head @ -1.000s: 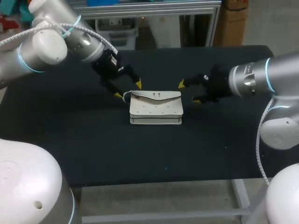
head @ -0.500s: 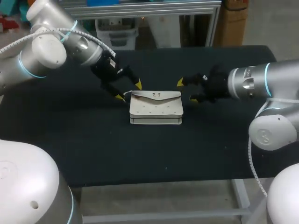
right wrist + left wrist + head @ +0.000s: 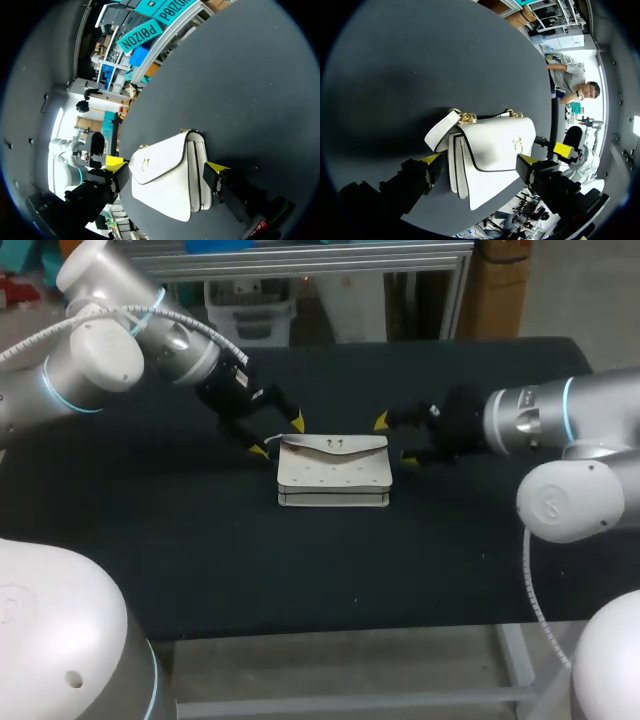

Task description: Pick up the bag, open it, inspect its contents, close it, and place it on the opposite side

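Pick-up step, looks like, nothing grabbed yet. Left tool (image 3: 278,436) spread wide by the strap end of the white handbag (image 3: 333,475), sitting mid-bench (image 3: 200,540), flap shut. Right tool (image 3: 395,440) wide too, just off the other end. Next up, probably: getting a grip without shoving it.

The left gripper (image 3: 480,161) is hanging spread wide just above the dark tabletop (image 3: 395,75), its yellow-tipped fingers (image 3: 429,159) standing on either side of the white bag (image 3: 490,145). The bag is sitting on the tabletop with its flap down, showing a gold clasp (image 3: 517,144), a gold chain (image 3: 466,117) and a white strap (image 3: 440,131). Beyond the bag, the right gripper (image 3: 561,150) is showing one yellow tip.
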Controlling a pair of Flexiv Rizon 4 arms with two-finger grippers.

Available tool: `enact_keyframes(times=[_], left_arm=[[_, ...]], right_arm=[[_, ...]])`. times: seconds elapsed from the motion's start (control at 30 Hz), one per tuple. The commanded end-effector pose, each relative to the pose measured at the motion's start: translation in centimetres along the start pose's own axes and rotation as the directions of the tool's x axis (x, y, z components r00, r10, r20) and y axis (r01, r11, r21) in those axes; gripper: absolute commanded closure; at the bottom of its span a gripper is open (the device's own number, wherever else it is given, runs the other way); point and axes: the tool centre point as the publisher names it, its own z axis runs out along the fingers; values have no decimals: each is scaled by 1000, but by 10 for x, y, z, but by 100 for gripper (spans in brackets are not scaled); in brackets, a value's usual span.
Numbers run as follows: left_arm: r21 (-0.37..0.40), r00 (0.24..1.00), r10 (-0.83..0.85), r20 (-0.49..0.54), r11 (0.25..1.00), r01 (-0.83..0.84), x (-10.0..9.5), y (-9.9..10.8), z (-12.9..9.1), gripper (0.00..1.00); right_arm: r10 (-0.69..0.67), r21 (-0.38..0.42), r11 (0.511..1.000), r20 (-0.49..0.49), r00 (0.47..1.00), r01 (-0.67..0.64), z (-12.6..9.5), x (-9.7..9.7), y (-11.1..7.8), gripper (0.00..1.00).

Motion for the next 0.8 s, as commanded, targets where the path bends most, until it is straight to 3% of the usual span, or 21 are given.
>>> enact_keyframes(times=[0.03, 0.17, 0.23, 0.3, 0.47, 0.8], left_arm=[[1, 1000, -2, -10, 1000, 2, -2, -1, 2, 0], [6, 1000, 4, -12, 1000, -4, -3, 0, 3, 0], [4, 1000, 16, -14, 1000, -15, -2, 0, 3, 0], [0, 1000, 24, -12, 1000, -24, -2, 0, 3, 0], [0, 999, 32, -8, 1000, -32, -1, 0, 3, 0], [-6, 999, 28, -19, 1000, -28, 3, -1, 7, 0]], right_arm=[[38, 865, 502, -26, 999, 4, 7, -7, 4, 4], [81, 869, 494, -36, 996, -9, 12, -9, 3, 5], [88, 871, 492, -43, 995, -6, 13, -8, 3, 11], [91, 872, 490, -50, 995, -1, 13, -7, 5, 11], [83, 871, 489, -94, 992, 41, 9, -4, 10, 0], [99, 897, 439, -102, 990, 48, 15, -9, 8, 7]])
